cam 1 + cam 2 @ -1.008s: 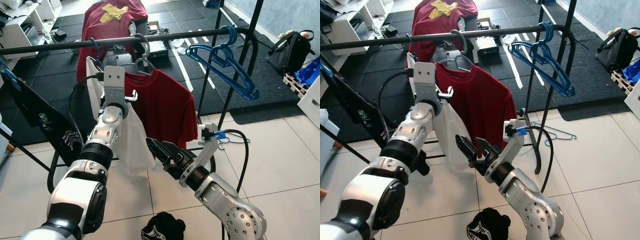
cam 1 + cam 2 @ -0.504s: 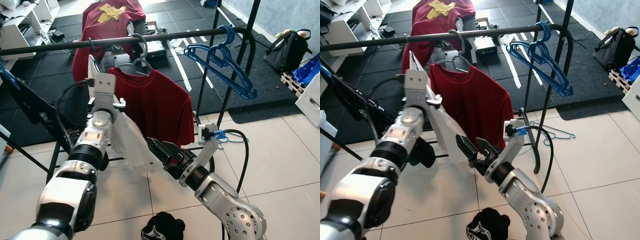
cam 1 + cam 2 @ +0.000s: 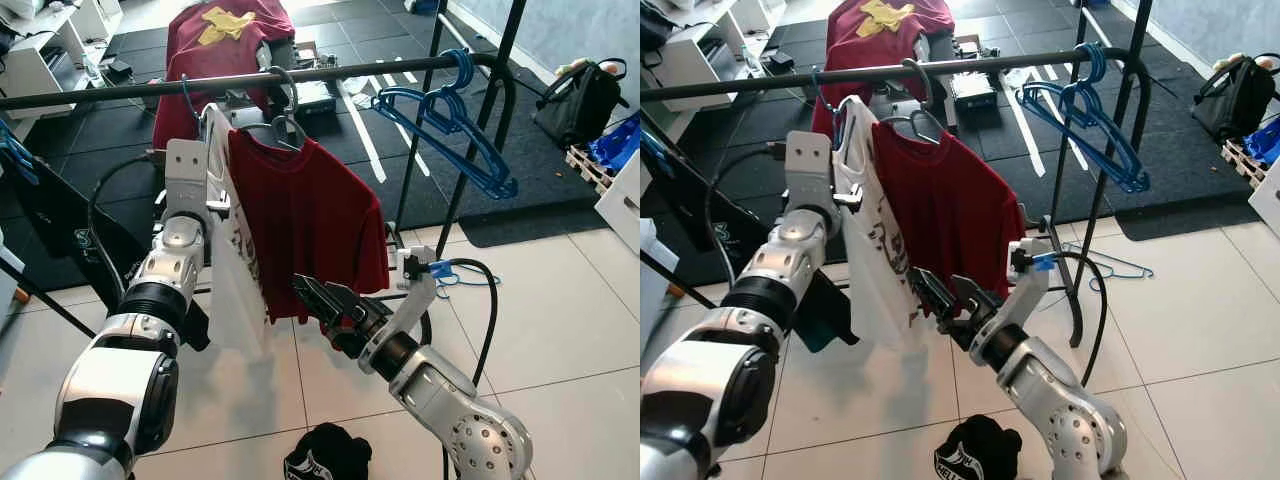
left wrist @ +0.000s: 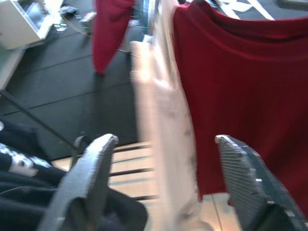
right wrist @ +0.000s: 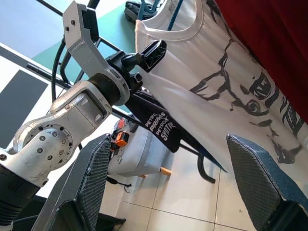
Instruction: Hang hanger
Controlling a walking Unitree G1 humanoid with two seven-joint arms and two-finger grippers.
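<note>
The white shirt (image 3: 232,240) hangs from the rail (image 3: 120,92), beside the red shirt (image 3: 310,225). Left gripper (image 4: 168,159) gapes empty; right gripper (image 3: 318,298), at 6 o'clock, spread, empty.

One clothes rail (image 3: 330,75) carries three garments, one white shirt (image 3: 232,250), one red shirt (image 3: 310,220) and one black garment, plus a bunch of blue hangers (image 3: 450,125) too tangled to count. A second red shirt (image 3: 215,40) hangs behind. Two pincers appear: the left pincer (image 4: 163,168) and the right pincer (image 3: 318,297).
</note>
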